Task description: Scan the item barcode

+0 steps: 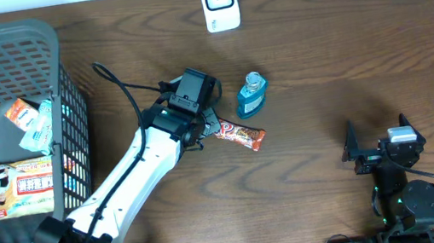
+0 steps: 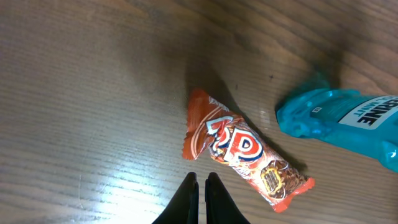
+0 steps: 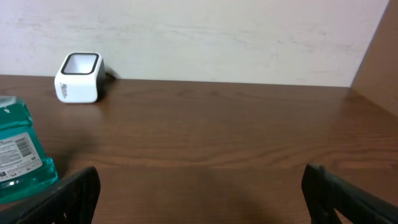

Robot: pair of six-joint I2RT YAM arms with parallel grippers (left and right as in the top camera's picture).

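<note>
A wooden table seen from above, with a small white scanner [image 1: 219, 2] standing at its far edge. Every place below is given from that scanner.

Well in front of the scanner, towards the robot, an orange snack bar [image 1: 241, 137] lies flat on the wood. A blue bottle [image 1: 252, 95] stands between the scanner and the bar, just beside the bar. Far to the left of the scanner, as seen from the robot, is a grey basket [image 1: 50, 43] with several packets in it.

The left gripper [image 2: 201, 177] reaches out to the bar's near side, well short of the scanner. Its jaws are pressed together with nothing between them. The tips hang well above the level of the wrapper, and do not touch it. The bar is not gripped and has not been lifted.

The right gripper [image 3: 199, 186] hangs in front of the scanner and off to the right, as seen from the robot. Its jaws are spread wide and empty, and its camera faces the scanner.

The task looks barely begun. The bar seems to be the item meant, and it is well apart from the scanner. No barcode shows on its upper face. It has yet to be grasped, carried to the scanner, and turned so its code faces the window.
</note>
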